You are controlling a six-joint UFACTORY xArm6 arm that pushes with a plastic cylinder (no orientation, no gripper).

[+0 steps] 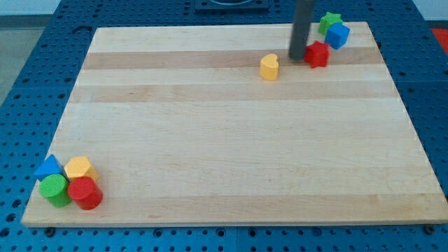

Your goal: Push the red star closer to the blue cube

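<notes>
The red star (318, 54) lies near the view's top right on the wooden board (231, 140). The blue cube (338, 35) sits just up and right of it, a small gap between them. A green star (329, 21) touches the blue cube on its upper left. My tip (298, 57) stands right at the red star's left side, touching or nearly touching it. The rod rises straight up out of the view's top.
A yellow heart-like block (269, 67) lies left of my tip. In the view's bottom left corner sit a blue triangle (48, 167), a yellow block (80, 168), a green cylinder (54, 190) and a red cylinder (85, 193), clustered together.
</notes>
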